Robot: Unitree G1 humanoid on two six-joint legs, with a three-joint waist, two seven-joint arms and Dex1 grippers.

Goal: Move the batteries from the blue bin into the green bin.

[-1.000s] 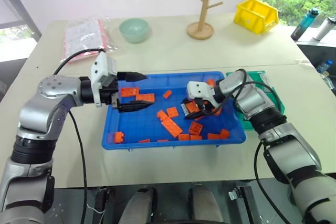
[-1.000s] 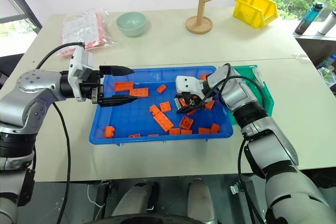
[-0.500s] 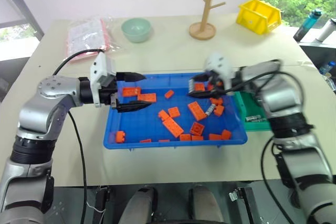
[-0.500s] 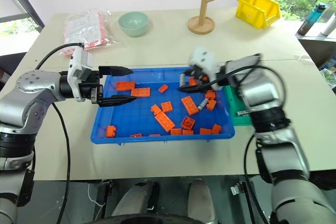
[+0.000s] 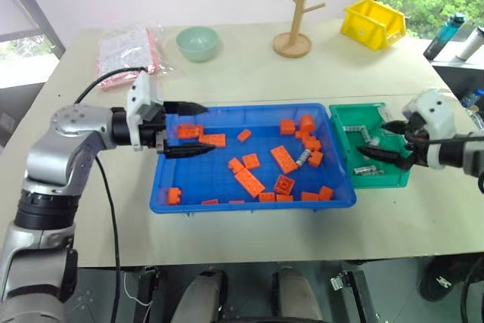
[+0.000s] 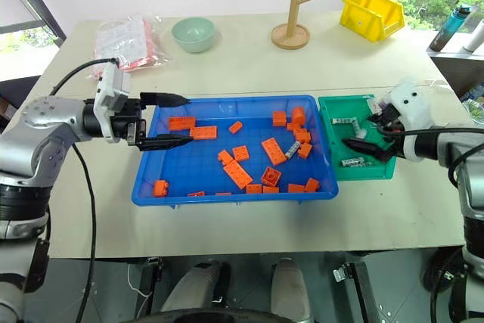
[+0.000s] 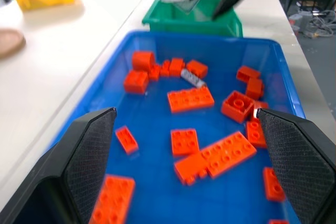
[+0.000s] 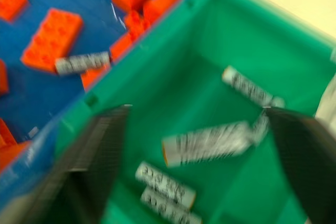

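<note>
We found one small silver-grey cylindrical battery (image 5: 303, 158) left in the shallow blue plastic bin (image 5: 189, 203) near its right edge; several lay in the small green plastic bin (image 5: 342, 115). Both the left pincer (image 5: 190, 128) and the right pincer (image 5: 388, 141) stood wide open, empty. We judged the battery light, rigid, slippery, prone to roll: grip mid-barrel.

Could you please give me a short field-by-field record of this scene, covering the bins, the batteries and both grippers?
blue bin: holds orange bricks and one battery near its right end
green bin: right of the blue bin, touching it; several batteries inside
left gripper: jaws open, empty, over the blue bin's left end
right gripper: jaws open, empty, over the green bin
yellow bin: far right of the table
</note>
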